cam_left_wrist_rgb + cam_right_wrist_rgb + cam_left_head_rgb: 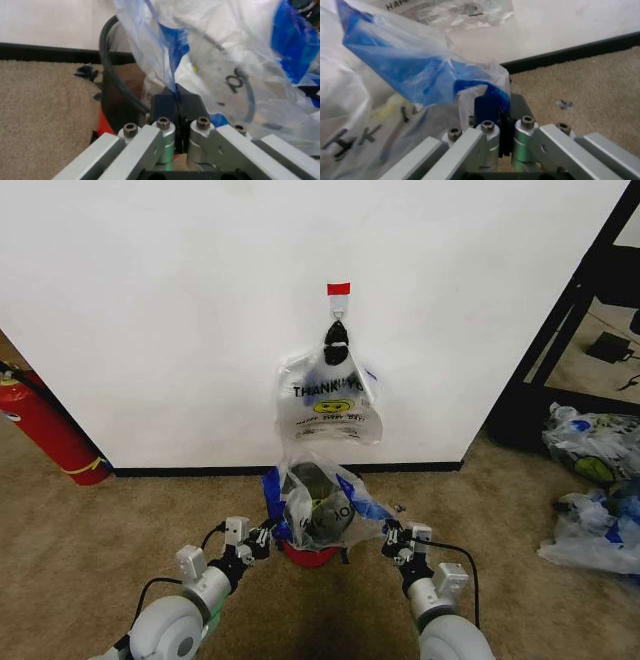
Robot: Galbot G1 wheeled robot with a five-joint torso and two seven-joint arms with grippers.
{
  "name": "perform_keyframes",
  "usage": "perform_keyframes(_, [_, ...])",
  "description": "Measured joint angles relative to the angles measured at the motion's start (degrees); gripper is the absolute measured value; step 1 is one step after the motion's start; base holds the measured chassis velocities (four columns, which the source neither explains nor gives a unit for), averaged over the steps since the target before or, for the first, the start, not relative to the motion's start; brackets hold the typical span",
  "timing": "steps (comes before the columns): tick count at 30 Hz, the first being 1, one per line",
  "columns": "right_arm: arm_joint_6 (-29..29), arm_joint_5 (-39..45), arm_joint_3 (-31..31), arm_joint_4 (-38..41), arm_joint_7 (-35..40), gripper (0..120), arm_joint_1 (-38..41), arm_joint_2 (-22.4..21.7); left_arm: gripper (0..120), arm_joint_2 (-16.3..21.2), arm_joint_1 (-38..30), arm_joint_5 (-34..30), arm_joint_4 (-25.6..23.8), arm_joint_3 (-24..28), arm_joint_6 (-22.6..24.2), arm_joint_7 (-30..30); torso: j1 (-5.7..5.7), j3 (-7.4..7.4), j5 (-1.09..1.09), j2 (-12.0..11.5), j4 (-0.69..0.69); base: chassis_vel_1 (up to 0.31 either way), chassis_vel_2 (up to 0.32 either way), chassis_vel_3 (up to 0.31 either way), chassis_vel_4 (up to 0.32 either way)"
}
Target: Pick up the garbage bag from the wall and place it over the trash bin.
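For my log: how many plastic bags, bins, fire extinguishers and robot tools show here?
Plastic bags: 2 countable, garbage bag over the bin, another hooked on the wall, plus a heap.
Trash bin: 1
Fire extinguisher: 1
Tools: 2, left tool, right tool.
Total: 6

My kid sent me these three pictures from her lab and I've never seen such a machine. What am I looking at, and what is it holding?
It is a wheeled robot with two arms. The wide picture comes from a camera on its head, looking down at the carpet and the wall. The other two come from cameras on its wrists. The left gripper and the right gripper each pinch one side of a garbage bag, clear plastic with blue strokes, stretched over a small black trash bin with a red base. The left wrist view shows the fingers shut on the plastic beside the bin's rim. The right wrist view shows the same pinch. A second bag hangs from a hook above.
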Motion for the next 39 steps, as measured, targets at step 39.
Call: perform_keyframes(39, [-2.0, 3.8, -0.9, -18.7, 0.2, 0, 13.6, 7.1, 0, -2.2, -4.5, 1.1, 12.0, 2.8, -0.6, -0.1, 0.0, 0.01, -0.01, 0.0, 0.0, 0.0, 0.0, 0.0, 0.0])
